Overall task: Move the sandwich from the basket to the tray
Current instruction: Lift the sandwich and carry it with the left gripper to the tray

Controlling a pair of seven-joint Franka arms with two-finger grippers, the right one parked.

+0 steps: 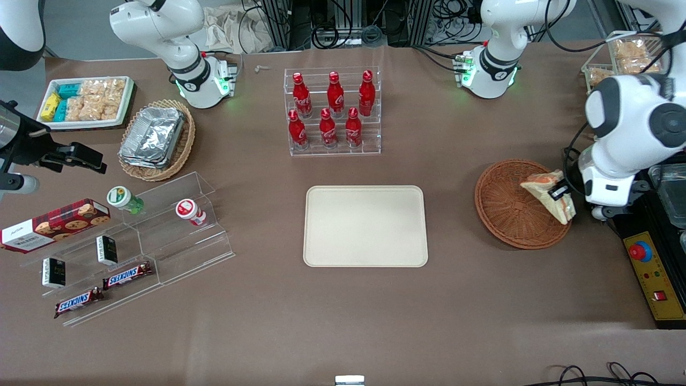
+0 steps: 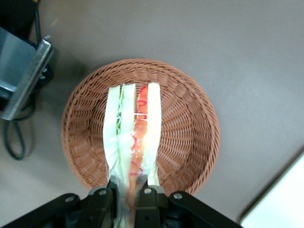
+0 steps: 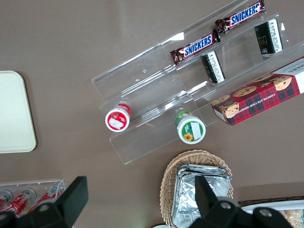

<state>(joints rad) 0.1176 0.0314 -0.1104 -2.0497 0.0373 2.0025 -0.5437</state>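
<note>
My left gripper [image 1: 561, 191] is shut on the sandwich [image 1: 547, 195], a wrapped white-bread wedge with red and orange filling. It holds the wedge by one end over the reddish-brown wicker basket [image 1: 506, 210], at the side of the rim toward the working arm's end. In the left wrist view the sandwich [image 2: 135, 135] hangs from the gripper [image 2: 124, 195] with its cut edge facing the camera and the basket [image 2: 190, 128] below it. The cream tray [image 1: 365, 225] lies at the table's middle, beside the basket toward the parked arm's end; its corner [image 2: 280, 204] also shows.
A clear rack of red cola bottles [image 1: 333, 111] stands farther from the front camera than the tray. A black control box with a red button [image 1: 650, 273] and a clear container [image 1: 670, 187] sit at the working arm's end. Acrylic snack steps [image 1: 134, 241] and a foil-container basket [image 1: 155, 139] lie at the parked arm's end.
</note>
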